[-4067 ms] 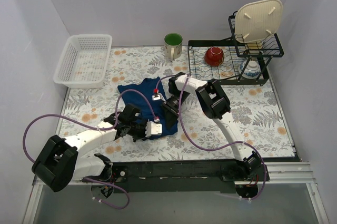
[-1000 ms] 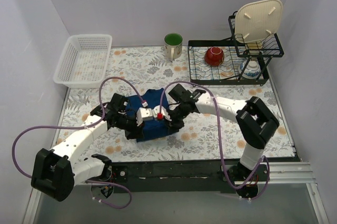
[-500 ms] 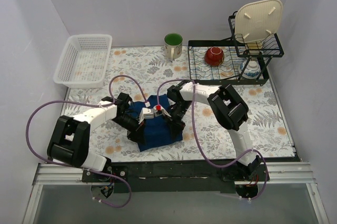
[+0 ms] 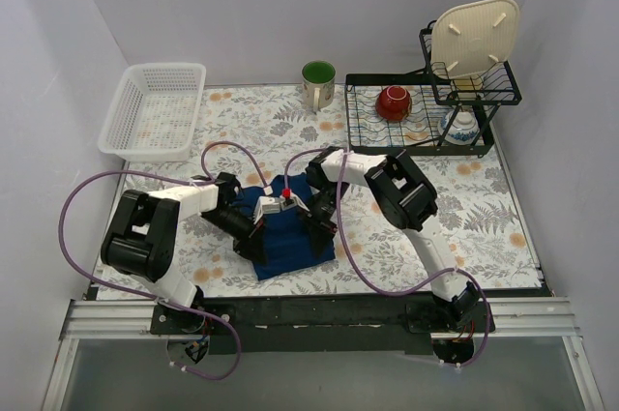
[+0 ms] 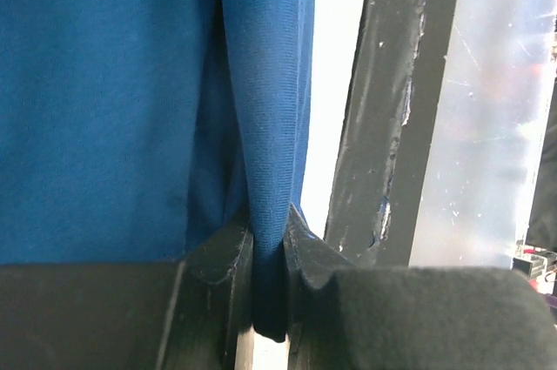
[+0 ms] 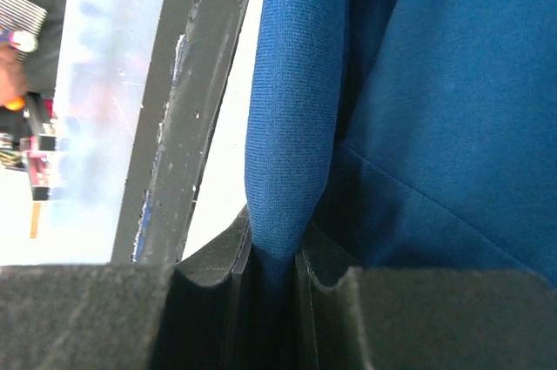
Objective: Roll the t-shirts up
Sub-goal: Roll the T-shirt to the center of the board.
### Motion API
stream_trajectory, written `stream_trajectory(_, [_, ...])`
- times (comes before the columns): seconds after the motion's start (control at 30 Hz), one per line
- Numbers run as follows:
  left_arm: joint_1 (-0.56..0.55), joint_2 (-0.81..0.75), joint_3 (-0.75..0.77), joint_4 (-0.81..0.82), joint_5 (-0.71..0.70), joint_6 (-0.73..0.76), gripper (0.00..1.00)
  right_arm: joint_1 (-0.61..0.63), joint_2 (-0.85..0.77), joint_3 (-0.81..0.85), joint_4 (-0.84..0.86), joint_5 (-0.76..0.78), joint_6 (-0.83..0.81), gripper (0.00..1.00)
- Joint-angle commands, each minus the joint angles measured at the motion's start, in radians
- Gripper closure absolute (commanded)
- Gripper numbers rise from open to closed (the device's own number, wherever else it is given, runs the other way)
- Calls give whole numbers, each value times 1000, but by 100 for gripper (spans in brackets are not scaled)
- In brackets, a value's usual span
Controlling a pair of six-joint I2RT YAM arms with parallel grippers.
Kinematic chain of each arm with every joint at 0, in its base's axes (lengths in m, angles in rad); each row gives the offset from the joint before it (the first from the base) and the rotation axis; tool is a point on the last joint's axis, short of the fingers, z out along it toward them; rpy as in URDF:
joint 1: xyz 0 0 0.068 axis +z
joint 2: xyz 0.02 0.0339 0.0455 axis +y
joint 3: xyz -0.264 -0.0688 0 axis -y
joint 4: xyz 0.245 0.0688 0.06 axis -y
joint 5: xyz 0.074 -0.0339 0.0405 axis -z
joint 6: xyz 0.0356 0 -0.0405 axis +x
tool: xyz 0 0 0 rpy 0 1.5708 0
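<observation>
Navy t-shirt (image 4: 295,247), folded to a narrow band at the centre of the desk (image 4: 484,208), with its long axis running from the near edge toward the back wall. Left fingers (image 5: 228,259) and right fingers (image 6: 228,255) each clamp a side fold at its near end, probably so that both edges turn over evenly for rolling.

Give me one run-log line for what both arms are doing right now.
task: roll t-shirt | left gripper: shut on a cloth fold | right gripper: shut on a cloth fold | state: bunched between both grippers, not yet rolled
</observation>
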Motion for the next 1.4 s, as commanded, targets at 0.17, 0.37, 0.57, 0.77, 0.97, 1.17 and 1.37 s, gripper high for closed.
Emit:
stream_trajectory(0.17, [-19,-51,-61,-18,-282,-42,76,14,134,136,-17,175,27,92])
stream_trajectory(0.37, [41,-195,-27,-74,-259,-55,64,33,163,173,-17,219,33,92])
stream_trajectory(0.57, [42,-400,77,-105,-248,-100,57,47,234,231,-17,230,74,92])
stream_trajectory(0.77, [-42,-569,68,13,-184,-106,41,45,333,358,-14,248,159,92])
stream_trajectory(0.97, [-151,-537,13,70,-214,-71,36,46,367,369,-16,244,180,92])
stream_trajectory(1.17, [-215,-507,-38,102,-228,-25,35,46,370,351,-14,236,188,92])
stream_trajectory(1.37, [-278,-496,-111,162,-288,-60,34,46,383,357,-14,231,183,91])
